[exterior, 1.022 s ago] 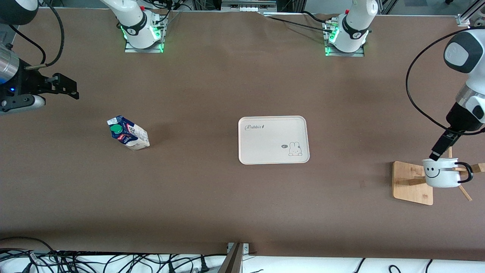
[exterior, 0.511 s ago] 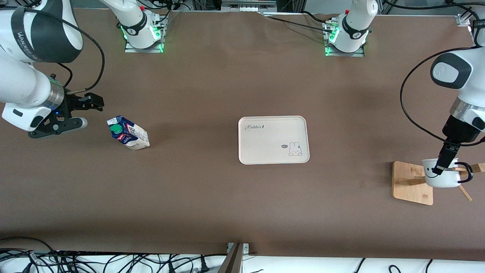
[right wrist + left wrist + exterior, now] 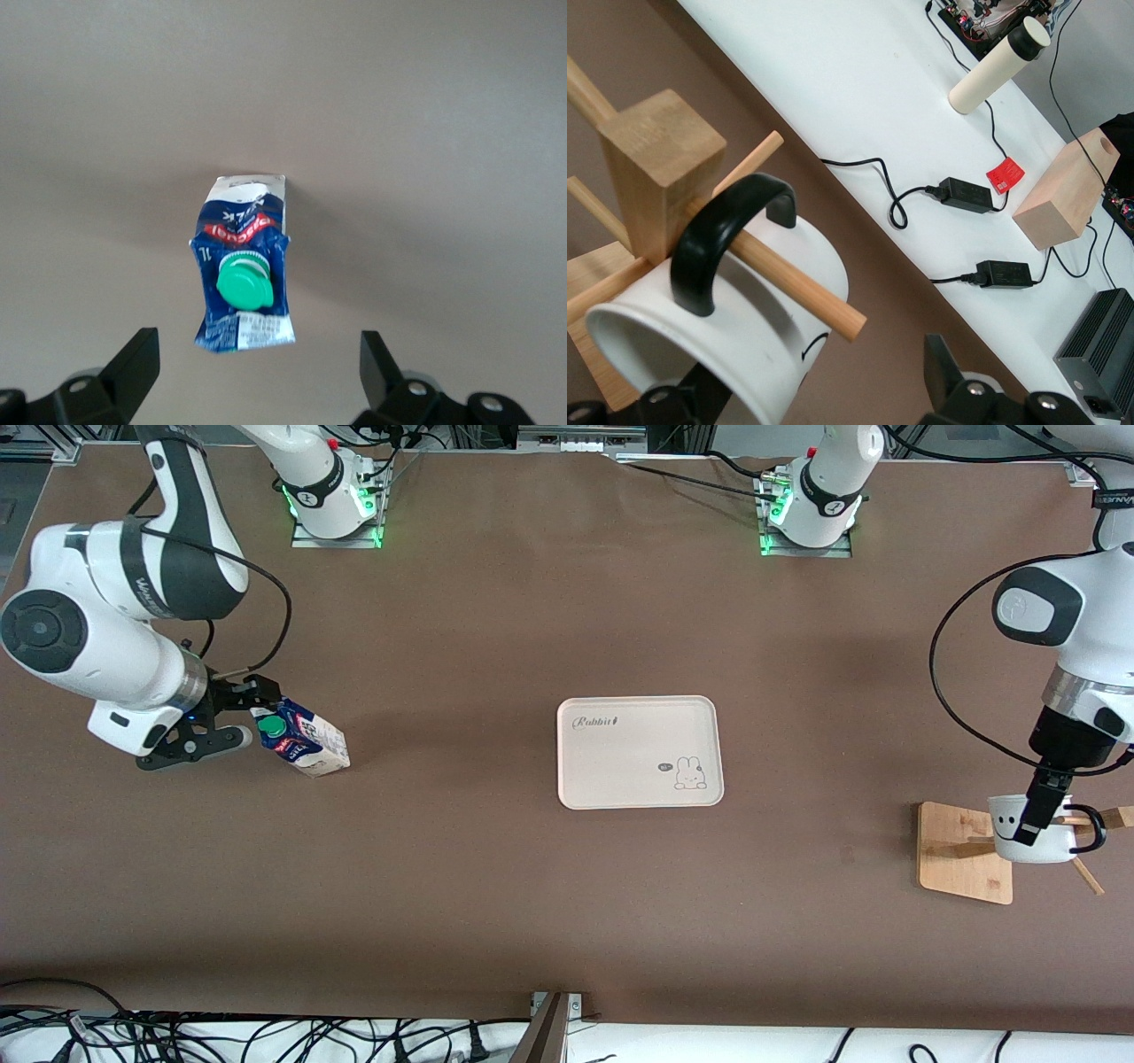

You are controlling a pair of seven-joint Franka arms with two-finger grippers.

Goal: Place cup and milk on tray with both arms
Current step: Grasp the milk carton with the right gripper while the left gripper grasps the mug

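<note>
The milk (image 3: 301, 740), a blue and white carton with a green cap, stands tilted on the table toward the right arm's end. My right gripper (image 3: 244, 713) is open above it, still well short of it; in the right wrist view the milk (image 3: 244, 274) lies ahead of the open gripper (image 3: 257, 376). The cup (image 3: 1036, 841) hangs by its black handle (image 3: 718, 239) on a peg of the wooden rack (image 3: 961, 850). My left gripper (image 3: 1032, 819) is open at the cup's rim, with the cup (image 3: 744, 354) partly between its fingers (image 3: 948, 376). The cream tray (image 3: 638, 753) lies mid-table.
The rack's wooden post (image 3: 660, 159) and pegs (image 3: 793, 279) stick out around the cup. Past the table edge lie power bricks (image 3: 961, 193), a cream bottle (image 3: 997, 66) and a wooden block (image 3: 1067, 190). Cables (image 3: 266, 1036) run along the edge nearest the camera.
My right arm has swung in from the table's end and its gripper is coming down over the milk. My left gripper has come down onto the cup's rim.
</note>
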